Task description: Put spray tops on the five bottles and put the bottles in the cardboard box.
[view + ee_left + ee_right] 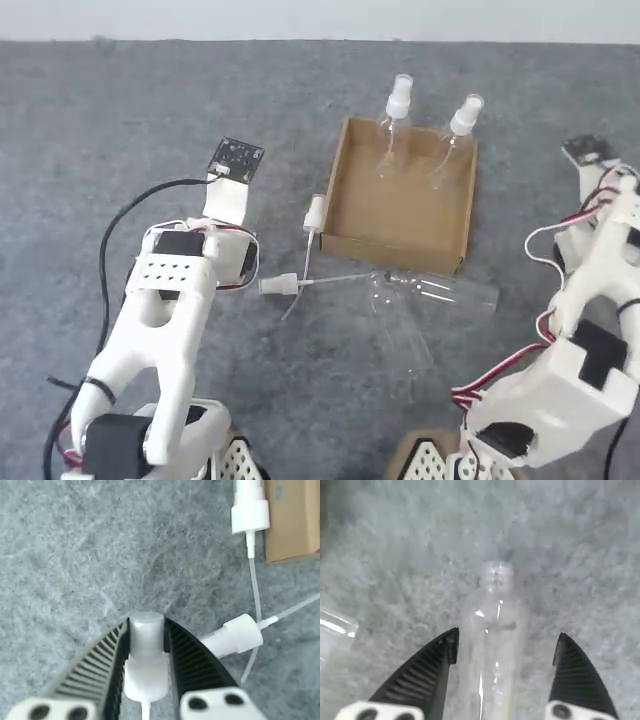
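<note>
high view: grey, felt-like counter (120, 100) carrying a shallow brown cardboard box (400, 215) with flat walls and an open top.
capped bottles: first capped bottle (393, 130) and second capped bottle (458, 135), both clear plastic with white spray heads, lean side by side against the box's far wall, their bases inside the box.
lying bottle: a clear, glossy cylinder, the lying bottle (445, 290), rests on its side on the counter just in front of the box's near wall.
loose tops: first loose top (315, 213) lies beside the box's side wall. second loose top (279, 285) lies nearer my left arm (170, 300). each is white ribbed plastic with a thin translucent tube, and the two tubes cross.
left wrist view: my left fingers (107, 662), black and ridged, are clamped on a white spray top (145, 655), a smooth stepped cylinder with one finger pressed on each side. the first loose top (249, 510) is just beside the box corner (292, 520), and the second loose top (235, 637) lies near my fingertip.
right wrist view: my right fingers (427, 672) stand wide apart above the counter. an open bottle (492, 630), clear with a threaded bare neck pointing away from my wrist, lies lengthwise between them, closer to one finger. i cannot tell whether that finger touches it.
</note>
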### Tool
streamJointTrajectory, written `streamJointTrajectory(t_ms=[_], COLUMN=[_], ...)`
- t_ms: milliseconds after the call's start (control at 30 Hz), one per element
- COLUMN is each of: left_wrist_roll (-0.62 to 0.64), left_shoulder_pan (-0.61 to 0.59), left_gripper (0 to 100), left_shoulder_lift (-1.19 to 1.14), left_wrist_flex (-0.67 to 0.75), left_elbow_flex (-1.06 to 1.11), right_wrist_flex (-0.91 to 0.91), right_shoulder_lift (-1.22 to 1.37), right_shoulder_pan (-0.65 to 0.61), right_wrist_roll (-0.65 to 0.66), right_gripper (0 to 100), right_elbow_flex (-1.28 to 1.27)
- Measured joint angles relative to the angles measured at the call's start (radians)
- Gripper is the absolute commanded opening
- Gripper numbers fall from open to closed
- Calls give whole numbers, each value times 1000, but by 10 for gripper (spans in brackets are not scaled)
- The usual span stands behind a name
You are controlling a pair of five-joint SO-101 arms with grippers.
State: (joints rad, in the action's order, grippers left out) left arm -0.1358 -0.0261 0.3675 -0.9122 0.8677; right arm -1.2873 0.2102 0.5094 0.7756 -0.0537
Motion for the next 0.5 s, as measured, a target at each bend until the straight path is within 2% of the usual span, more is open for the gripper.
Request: streamJointTrajectory(t_ms=[433,500], left_wrist_roll=[0,0], left_shoulder_pan=[0,0], left_gripper=[10,10], left_shoulder_lift=[0,0], left_wrist_flex=[0,0], left_elbow_flex=[0,0], right_wrist_flex=[-44,-44], right_shoulder_lift=[250,267], right_shoulder_pan=[-34,-34], right_wrist_roll=[-49,-49], right_gripper=[248,222], right_elbow_flex=[164,169])
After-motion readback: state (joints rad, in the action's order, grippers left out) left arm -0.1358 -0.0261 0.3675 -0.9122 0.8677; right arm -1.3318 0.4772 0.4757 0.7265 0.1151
